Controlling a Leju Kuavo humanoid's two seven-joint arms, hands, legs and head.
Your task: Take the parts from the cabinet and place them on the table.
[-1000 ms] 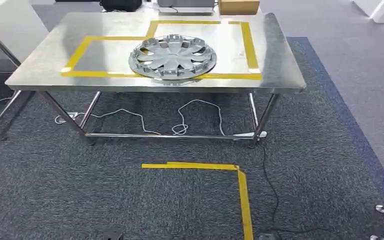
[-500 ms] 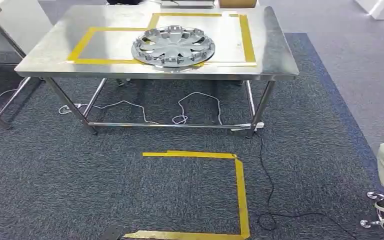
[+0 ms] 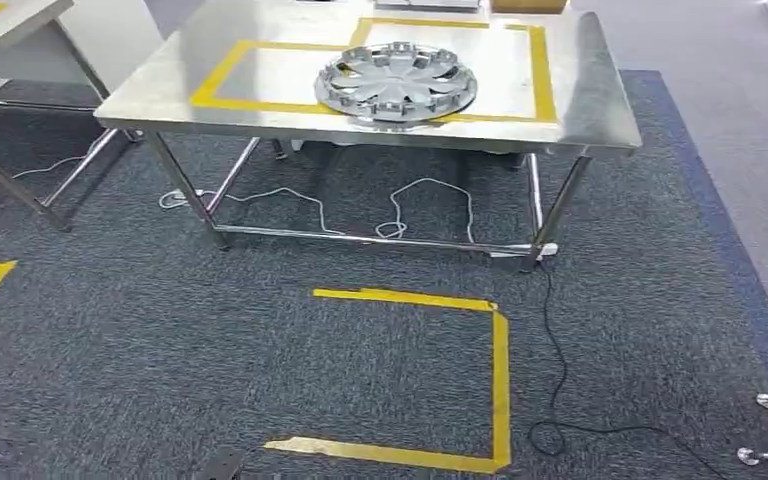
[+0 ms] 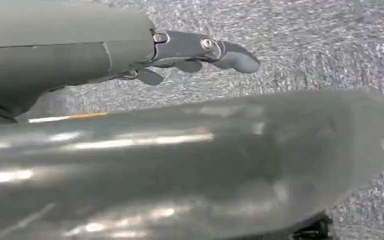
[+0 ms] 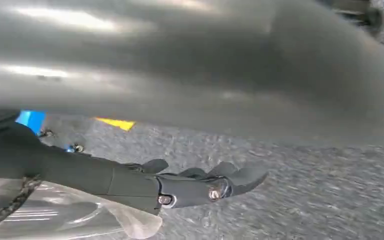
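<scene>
left hand (image 4: 200, 55) hanging over grey carpet (image 3: 260, 380), fingers stretched out and apart, gripping nothing. right hand (image 5: 200, 182) likewise spread and unladen above the same carpet. silver hubcap (image 3: 396, 80) far ahead of both hands, flat on steel table (image 3: 600, 110), overlapping yellow tape outline (image 3: 222, 72).

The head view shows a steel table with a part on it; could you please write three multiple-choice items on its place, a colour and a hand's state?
1. Where does the hubcap lie?
A. on the carpet
B. on the table
C. on a chair

2. What colour is the floor tape?
A. yellow
B. red
C. white

3. What does the left hand hold?
A. a cable
B. the hubcap
C. nothing

Answers: 1 B, it rests on the steel top; 2 A, yellow strips cross the carpet; 3 C, its fingers are spread over bare carpet.
</scene>
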